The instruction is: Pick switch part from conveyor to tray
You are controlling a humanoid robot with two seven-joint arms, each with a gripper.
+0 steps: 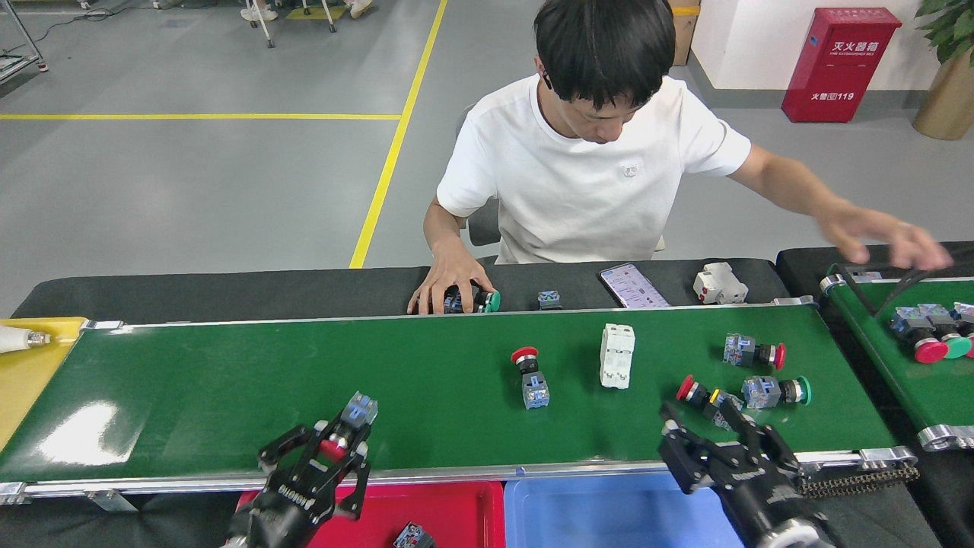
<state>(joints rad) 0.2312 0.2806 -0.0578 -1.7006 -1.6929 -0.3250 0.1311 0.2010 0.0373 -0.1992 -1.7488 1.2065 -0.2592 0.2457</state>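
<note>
Red-capped switch part (pixel 344 432) sits clenched in the left end effector (pixel 327 449), hanging over the conveyor's (pixel 228 388) near edge, not yet in the red tray (pixel 456 506). Right end effector (pixel 723 449), fingers spread and empty, points toward another red switch (pixel 700 396). Several remain.
</note>
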